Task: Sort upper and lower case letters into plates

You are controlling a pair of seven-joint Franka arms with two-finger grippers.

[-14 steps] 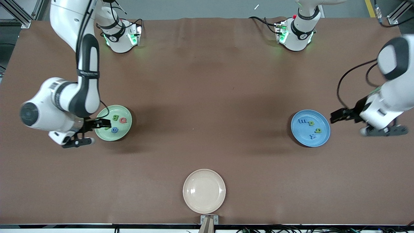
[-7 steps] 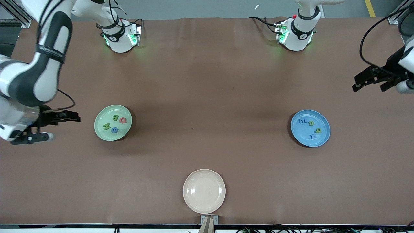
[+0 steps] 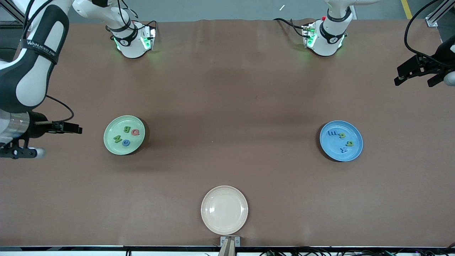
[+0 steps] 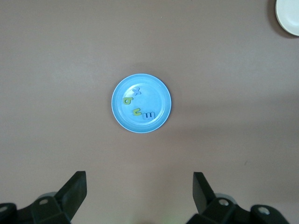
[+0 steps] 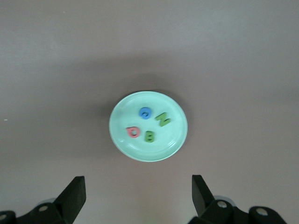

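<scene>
You had all eight letters lying in the two plates. The mint green plate [image 3: 124, 135] sat on the brown bench [image 3: 227, 106] toward the right arm's end, and it held four capitals: a green B [image 3: 127, 129], a red D [image 3: 135, 132], a green N [image 3: 117, 138] and a blue letter [image 3: 126, 143] that looked like a G, though it was too small in your views to be sure. The blue plate [image 3: 341, 140] sat toward the left arm's end, well apart from the mint green plate and about level with it from the front camera. It held four small letters: a blue m [image 3: 332, 133], a green e [image 3: 342, 135], a green letter with a round bowl [image 3: 350, 143] and a blue x [image 3: 343, 149].

Nearer to the front camera than the mint green plate, and between the two plates along the bench, lay a cream plate [image 3: 224, 209] with nothing in it.

Your right hand [image 3: 73, 128] hung over the bench just beside the mint green plate, at the bench's edge, its fingers apart and holding nothing. Your left hand [image 3: 408, 74] was up over the bench edge at the left arm's end, well apart from the blue plate, fingers likewise spread and holding nothing.
</scene>
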